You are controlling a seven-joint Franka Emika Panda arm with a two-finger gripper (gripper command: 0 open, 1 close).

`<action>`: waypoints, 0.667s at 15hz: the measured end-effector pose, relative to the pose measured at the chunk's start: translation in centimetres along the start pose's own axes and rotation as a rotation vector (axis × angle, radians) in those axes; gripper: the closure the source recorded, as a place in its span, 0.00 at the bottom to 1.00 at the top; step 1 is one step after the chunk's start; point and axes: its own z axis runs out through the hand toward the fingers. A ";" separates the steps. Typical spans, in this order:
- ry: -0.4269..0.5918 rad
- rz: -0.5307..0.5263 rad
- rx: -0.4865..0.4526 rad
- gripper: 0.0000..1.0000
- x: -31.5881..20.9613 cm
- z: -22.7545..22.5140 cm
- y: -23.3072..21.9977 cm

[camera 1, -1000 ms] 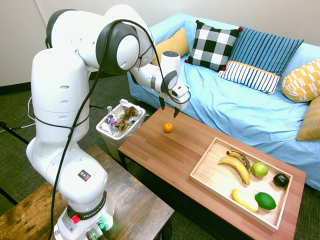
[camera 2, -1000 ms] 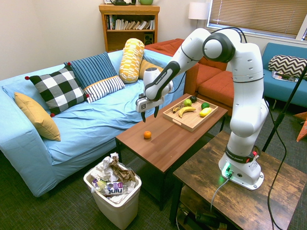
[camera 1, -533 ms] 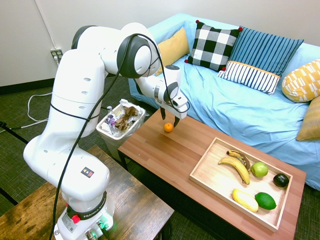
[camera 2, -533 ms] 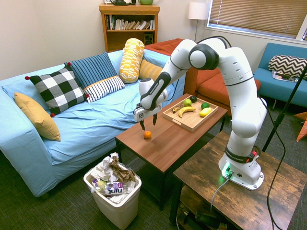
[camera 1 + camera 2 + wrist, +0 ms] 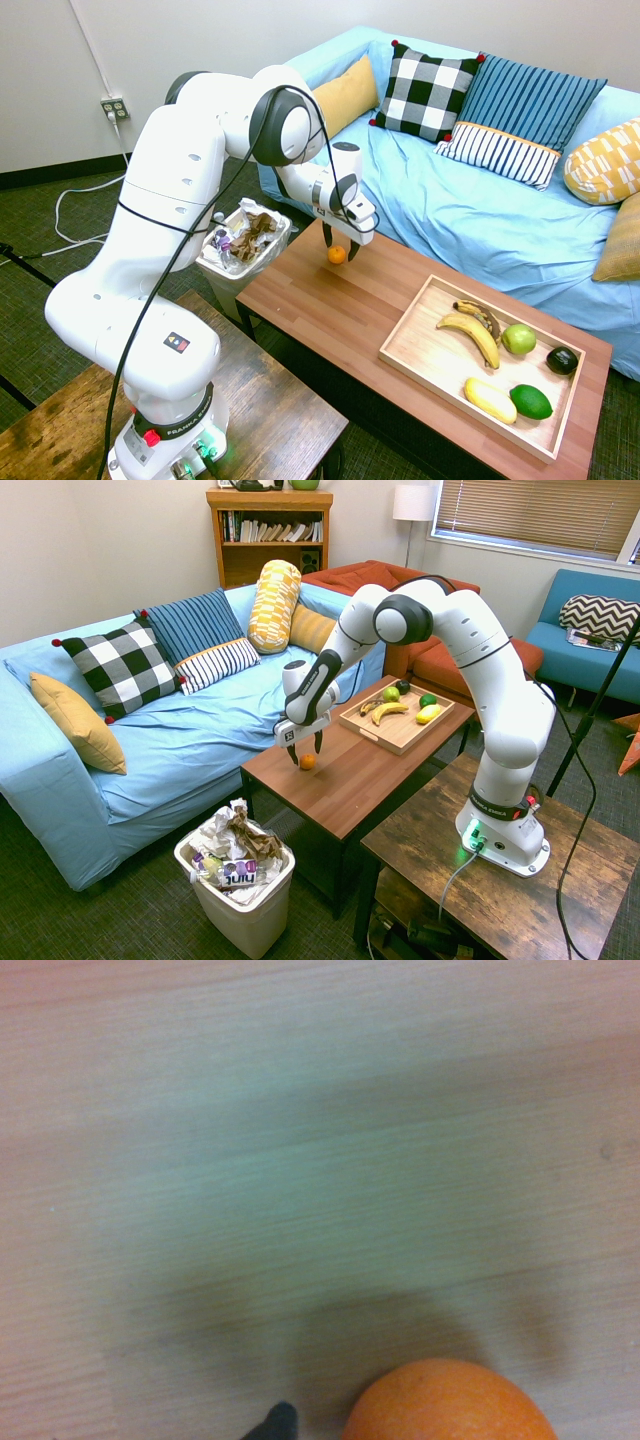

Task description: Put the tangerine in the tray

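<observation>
The tangerine [image 5: 337, 255] is a small, round, bright-orange fruit with a smooth-looking skin, lying on the reddish-brown wooden table [image 5: 330, 300], toward the end that is on the left in the first exterior view, well apart from the tray. In the wrist view its curved upper side shows evenly orange against the pale wood grain. The tray [image 5: 400, 345] is a large, shallow rectangle of light wood with low raised edges, set toward the other end of the same table. In it, as the first exterior view shows, a yellow banana [image 5: 470, 332] lies beside a browner banana [image 5: 484, 316] at the left, with a green apple [image 5: 518, 339] to their right and a very dark, rounded fruit [image 5: 562, 360] at the far right; nearer the front lie a yellow, lemon-like fruit [image 5: 490, 400] and, just beside it, a green lime [image 5: 530, 402]. A pale bin [image 5: 240, 900] on the floor near the table is heaped with crumpled white and brown paper and a clear bottle with a printed label [image 5: 232, 872]. The claw [image 5: 341, 252] points down over the tangerine, spread wide, its dark fingers on either side of the fruit; whether either one touches it I cannot tell.
</observation>
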 end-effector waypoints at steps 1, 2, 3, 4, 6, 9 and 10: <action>-0.002 0.002 -0.003 1.00 0.1 0.3 -0.1; -0.004 0.003 -0.007 1.00 0.1 0.5 -0.2; -0.006 0.002 -0.009 1.00 0.1 0.7 -0.3; -0.007 0.001 -0.009 1.00 0.0 0.9 -0.4; -0.009 -0.002 -0.011 1.00 -0.2 1.1 -0.8; -0.011 -0.003 -0.014 1.00 -0.2 1.4 -0.8; -0.011 -0.004 -0.015 1.00 -0.2 1.5 -0.8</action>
